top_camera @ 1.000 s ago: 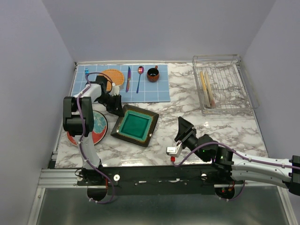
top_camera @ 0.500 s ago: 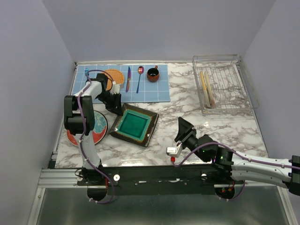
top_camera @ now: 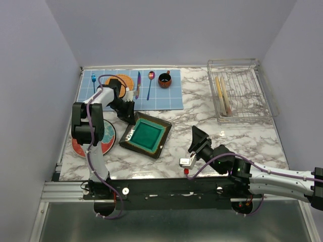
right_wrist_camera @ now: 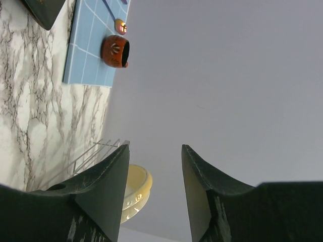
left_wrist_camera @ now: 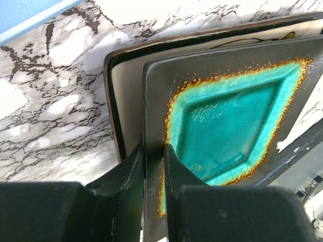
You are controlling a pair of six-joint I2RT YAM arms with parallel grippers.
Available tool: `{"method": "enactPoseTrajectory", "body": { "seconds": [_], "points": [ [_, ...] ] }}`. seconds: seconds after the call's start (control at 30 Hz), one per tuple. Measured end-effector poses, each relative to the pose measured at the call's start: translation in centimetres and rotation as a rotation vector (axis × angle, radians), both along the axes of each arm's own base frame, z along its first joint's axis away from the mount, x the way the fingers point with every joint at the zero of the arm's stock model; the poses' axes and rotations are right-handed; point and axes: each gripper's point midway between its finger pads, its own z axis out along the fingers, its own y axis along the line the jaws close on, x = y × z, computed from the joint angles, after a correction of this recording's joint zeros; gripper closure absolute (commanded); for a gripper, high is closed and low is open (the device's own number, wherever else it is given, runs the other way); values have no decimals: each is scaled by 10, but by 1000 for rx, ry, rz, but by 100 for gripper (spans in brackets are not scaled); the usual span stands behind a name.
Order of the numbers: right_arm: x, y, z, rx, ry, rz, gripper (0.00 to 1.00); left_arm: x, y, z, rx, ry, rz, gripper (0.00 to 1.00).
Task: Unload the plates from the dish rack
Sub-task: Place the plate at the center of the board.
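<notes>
Square teal-centred plate (left_wrist_camera: 227, 121) is clamped at its near rim by the left gripper (left_wrist_camera: 154, 154).

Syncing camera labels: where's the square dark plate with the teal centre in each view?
Top external: the square teal plate lies left of centre, just below the blue mat.
Left wrist: it fills the centre and right, its rim pinched in the left claw.
Right wrist: only a dark corner at the top-left edge, probably the plate.
Shared landmark: the blue mat, visible in all three views.
</notes>
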Motion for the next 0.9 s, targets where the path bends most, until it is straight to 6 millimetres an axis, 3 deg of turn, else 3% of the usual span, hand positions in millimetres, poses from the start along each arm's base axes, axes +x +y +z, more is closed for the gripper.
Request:
{"method": "enactPoseTrajectory", "body": {
  "seconds": [0.17, 0.9],
  "points": [
    [0, 0, 1, 4, -1, 0, 46, 0, 0, 0, 0, 0, 1, 100],
    [-1, -2, 3, 14, -6, 0, 47, -1, -1, -1, -4, -14, 51, 100]
  ]
}}
